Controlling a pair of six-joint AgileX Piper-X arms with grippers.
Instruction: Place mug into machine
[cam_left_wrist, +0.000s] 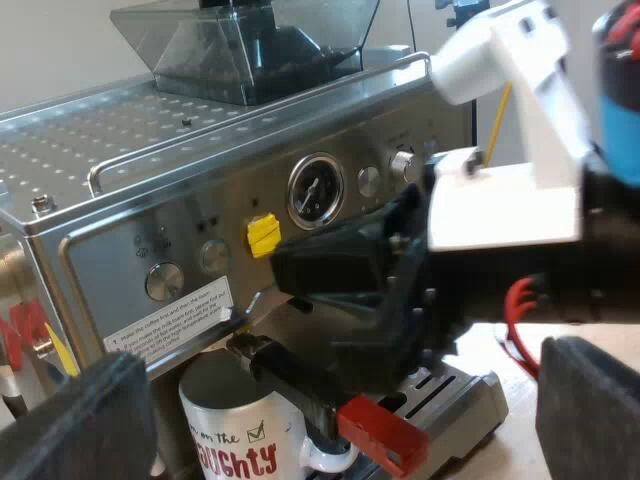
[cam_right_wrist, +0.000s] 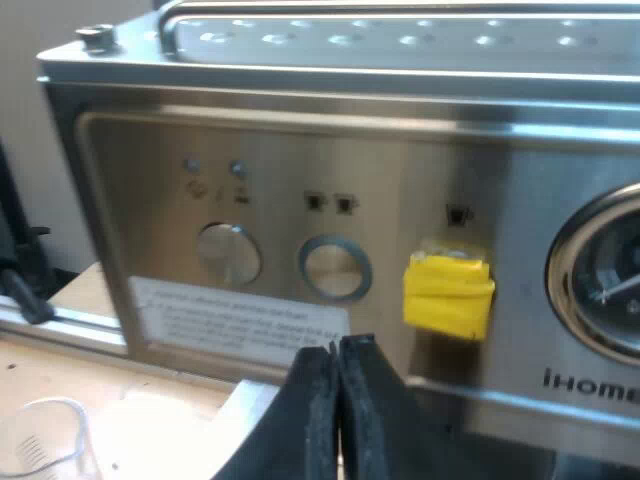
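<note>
White mug (cam_left_wrist: 235, 440) sits at the espresso machine (cam_left_wrist: 150, 180) front, directly under the locked holder (cam_left_wrist: 380, 432) with the red handle end. Left pincer (cam_left_wrist: 345, 400) spread, empty. Right pincer (cam_right_wrist: 337, 355) pressed together, empty, near the yellow button (cam_right_wrist: 447, 292).

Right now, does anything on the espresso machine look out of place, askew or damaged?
A crumpled piece of yellow tape is stuck on the espresso machine's front panel beside the pressure gauge, covering whatever sits there. The mug stands upright under the metal holder; I see no spill.
</note>
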